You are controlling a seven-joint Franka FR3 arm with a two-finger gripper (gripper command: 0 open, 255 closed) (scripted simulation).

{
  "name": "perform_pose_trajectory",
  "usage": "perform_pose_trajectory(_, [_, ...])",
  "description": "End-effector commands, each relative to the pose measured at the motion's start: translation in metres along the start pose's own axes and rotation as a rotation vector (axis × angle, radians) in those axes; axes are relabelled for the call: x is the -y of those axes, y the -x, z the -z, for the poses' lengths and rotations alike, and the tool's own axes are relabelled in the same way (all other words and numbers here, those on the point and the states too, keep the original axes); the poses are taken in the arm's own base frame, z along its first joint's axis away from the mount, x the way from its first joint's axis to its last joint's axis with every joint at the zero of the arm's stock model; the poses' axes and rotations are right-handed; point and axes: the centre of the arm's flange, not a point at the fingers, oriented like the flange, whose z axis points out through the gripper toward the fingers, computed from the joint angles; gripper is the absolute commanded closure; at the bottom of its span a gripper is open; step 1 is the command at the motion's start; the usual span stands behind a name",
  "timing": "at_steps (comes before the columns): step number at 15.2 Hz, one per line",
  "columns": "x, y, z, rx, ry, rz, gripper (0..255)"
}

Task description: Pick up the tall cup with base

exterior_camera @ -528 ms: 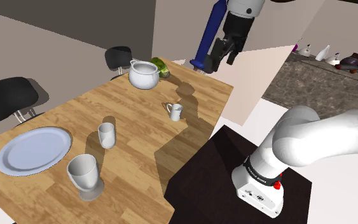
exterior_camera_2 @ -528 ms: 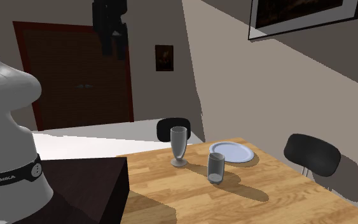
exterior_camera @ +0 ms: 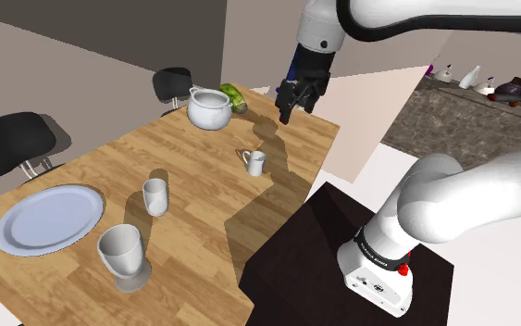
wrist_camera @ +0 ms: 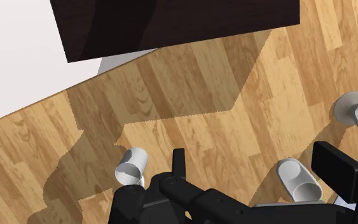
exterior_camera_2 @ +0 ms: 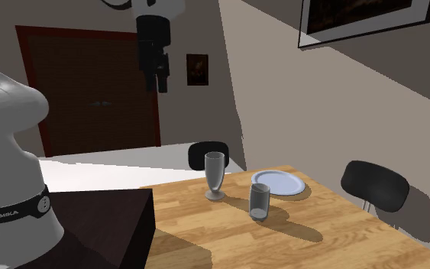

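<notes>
The tall cup with base point(exterior_camera: 122, 253) is pale grey and stands upright on its round foot near the wooden table's point(exterior_camera: 203, 213) front corner, beside the plate. In the second exterior view the tall cup point(exterior_camera_2: 215, 174) rises to the left of the plate. My black gripper point(exterior_camera: 297, 104) hangs open high over the table's far end, well away from the cup and holding nothing. It also shows high up in the second exterior view point(exterior_camera_2: 160, 80). In the wrist view my gripper point(wrist_camera: 254, 159) has its fingers apart, and the cup's base point(wrist_camera: 354, 109) lies beyond the right finger.
A blue-white plate point(exterior_camera: 47, 218), a tumbler point(exterior_camera: 155, 196) and a small mug point(exterior_camera: 255, 162) stand on the table. A white lidded pot point(exterior_camera: 210, 107) and a green item point(exterior_camera: 233, 96) sit at the far end. Black chairs point(exterior_camera: 13, 144) flank it. The dark stand point(exterior_camera: 341, 250) adjoins the table.
The gripper has come lower and shifted left in the shoulder view; in the second exterior view it moved right and slightly down. It stays open. The tableware has not moved.
</notes>
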Motion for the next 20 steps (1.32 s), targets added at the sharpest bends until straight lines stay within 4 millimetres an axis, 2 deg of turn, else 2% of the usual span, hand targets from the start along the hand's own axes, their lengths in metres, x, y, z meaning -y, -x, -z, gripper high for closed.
perform_pose_trajectory(1, [0.022, -0.005, -0.016, 0.0, -0.004, -0.003, 0])
perform_pose_trajectory(20, [0.211, -0.069, -0.163, 0.013, -0.033, -0.019, 0])
